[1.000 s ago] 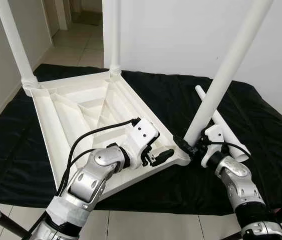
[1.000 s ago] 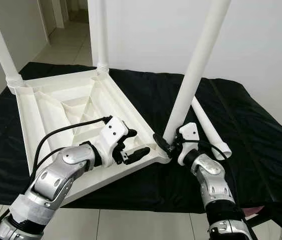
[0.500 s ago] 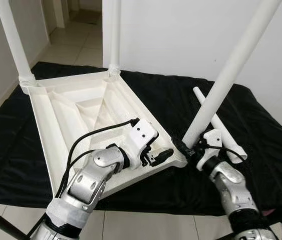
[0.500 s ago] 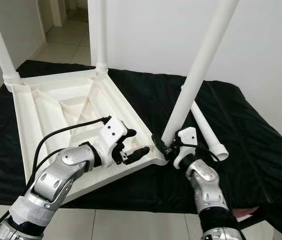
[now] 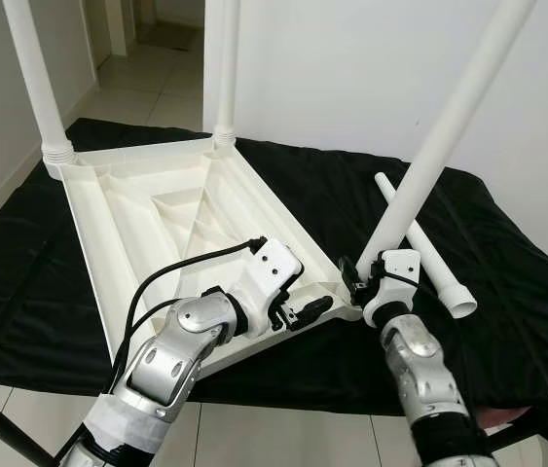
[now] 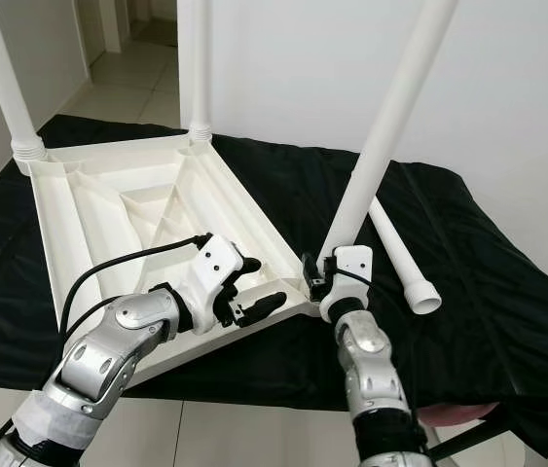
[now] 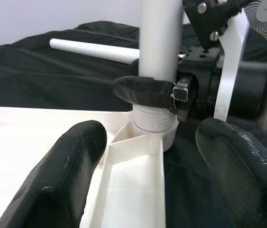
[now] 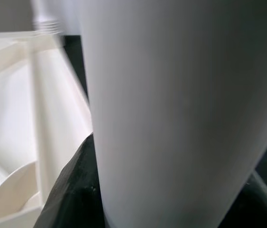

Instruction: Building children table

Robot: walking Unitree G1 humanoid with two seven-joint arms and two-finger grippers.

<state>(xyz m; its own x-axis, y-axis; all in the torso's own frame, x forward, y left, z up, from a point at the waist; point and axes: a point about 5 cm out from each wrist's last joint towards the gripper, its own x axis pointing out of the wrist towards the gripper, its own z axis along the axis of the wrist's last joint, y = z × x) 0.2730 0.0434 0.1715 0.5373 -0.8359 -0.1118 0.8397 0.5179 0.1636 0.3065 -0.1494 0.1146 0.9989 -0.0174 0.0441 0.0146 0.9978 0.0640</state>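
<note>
Two white plastic legs [image 5: 35, 83] stand upright in the far corners of the upturned white plastic tabletop [image 5: 147, 214], which lies ribbed side up on a black cloth [image 5: 507, 282]. A loose white leg tube [image 5: 424, 248] lies on the cloth just beyond the right arm. The right gripper [image 5: 361, 282] clamps a slanted third white leg [image 5: 439, 136] at the near corner socket. The left gripper [image 5: 303, 311], fingers parted, hovers above the tabletop rim beside it.
</note>
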